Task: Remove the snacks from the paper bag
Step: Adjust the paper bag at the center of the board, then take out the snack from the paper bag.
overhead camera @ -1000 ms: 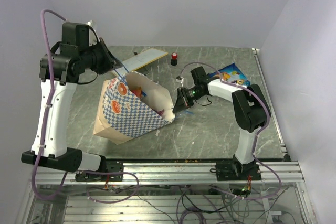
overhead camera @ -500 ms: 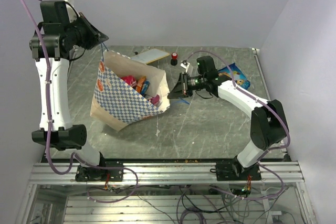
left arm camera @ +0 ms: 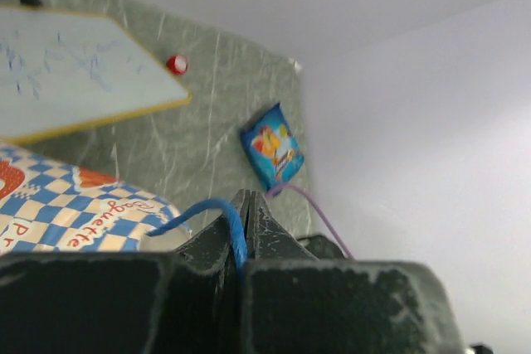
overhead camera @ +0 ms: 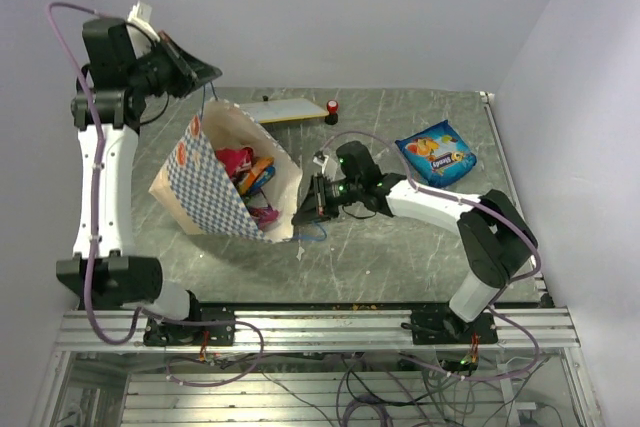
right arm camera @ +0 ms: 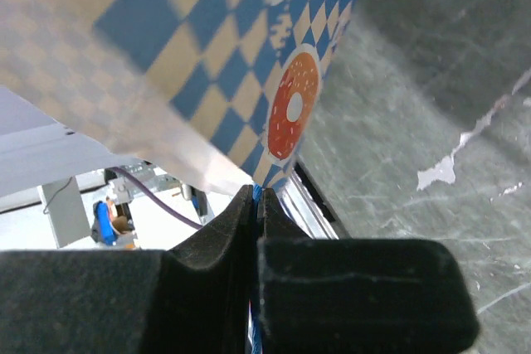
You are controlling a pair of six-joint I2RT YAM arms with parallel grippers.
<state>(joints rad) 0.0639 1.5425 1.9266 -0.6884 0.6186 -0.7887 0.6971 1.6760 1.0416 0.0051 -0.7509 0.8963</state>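
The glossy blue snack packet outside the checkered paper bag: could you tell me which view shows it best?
The top external view: the glossy blue snack packet lies fully visible. The left wrist view shows it small and distant; the right wrist view misses it.

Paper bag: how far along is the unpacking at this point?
Done: one blue packet lies out on the table. In hand: the left pincer is shut on a blue cord handle, holding the paper bag tilted; the right pincer is shut at its lower rim. Left: a magenta packet and an orange packet, at least, sit inside the bag.
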